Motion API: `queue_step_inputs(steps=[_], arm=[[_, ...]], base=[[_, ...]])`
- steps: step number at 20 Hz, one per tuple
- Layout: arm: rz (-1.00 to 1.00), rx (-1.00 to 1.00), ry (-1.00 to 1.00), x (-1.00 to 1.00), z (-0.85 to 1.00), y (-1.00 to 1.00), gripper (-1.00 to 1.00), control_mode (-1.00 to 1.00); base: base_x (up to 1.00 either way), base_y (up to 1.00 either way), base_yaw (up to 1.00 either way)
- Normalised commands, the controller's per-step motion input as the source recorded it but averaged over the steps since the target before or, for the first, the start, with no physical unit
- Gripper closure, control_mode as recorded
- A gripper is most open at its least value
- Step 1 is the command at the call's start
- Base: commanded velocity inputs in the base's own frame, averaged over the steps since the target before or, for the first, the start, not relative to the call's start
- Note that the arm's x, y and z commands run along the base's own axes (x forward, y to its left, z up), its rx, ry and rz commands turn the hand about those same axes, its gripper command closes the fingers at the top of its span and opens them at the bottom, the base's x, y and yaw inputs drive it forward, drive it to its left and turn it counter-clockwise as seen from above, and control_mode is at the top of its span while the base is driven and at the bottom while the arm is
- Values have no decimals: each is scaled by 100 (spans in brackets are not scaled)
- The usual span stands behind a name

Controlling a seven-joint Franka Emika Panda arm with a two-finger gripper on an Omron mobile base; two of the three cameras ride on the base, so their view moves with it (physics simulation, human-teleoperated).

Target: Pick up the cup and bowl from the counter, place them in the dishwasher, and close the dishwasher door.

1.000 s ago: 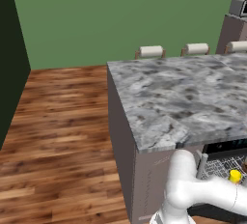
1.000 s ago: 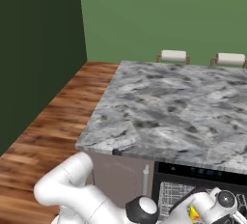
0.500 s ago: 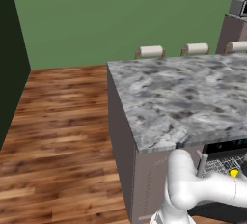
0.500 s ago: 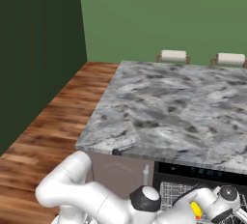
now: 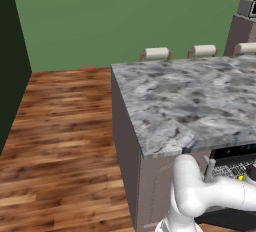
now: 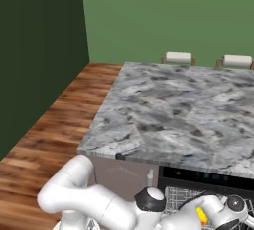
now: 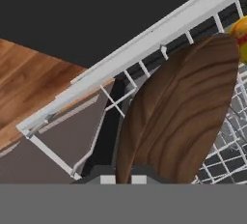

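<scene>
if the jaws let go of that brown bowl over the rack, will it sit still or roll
The bowl hangs edge-on over the wire rack, so it would probably tip flat or lean on the wires. Its round rim suggests it might roll a little first. It looks wooden and keeps its shape in the grip, so likely stiff and not very fragile.

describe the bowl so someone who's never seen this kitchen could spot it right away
Find the marbled counter, then the dishwasher under its near edge with its wire rack. Over the rack, the gripper holds the bowl: wide, shallow, dark wood-brown, unlike the small yellow cup beside it.
</scene>
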Motion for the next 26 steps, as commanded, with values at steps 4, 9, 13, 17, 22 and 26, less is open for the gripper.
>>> queue_step_inputs(steps=[4, 9, 13, 17, 22, 26], arm=[[8, 0, -20, -21, -89, 0, 100, -100], [5, -1, -20, -18, -92, 0, 100, -100], [10, -7, -20, -51, -100, 0, 100, -100], [12, -11, -22, -64, -100, 0, 100, -100], [13, -6, -27, -65, -100, 0, 100, -100], [13, 0, -32, -76, -100, 0, 100, -100]], base=[[0, 0, 0], [0, 0, 0], [0, 0, 0], [0, 0, 0], [0, 0, 0], [0, 0, 0]])
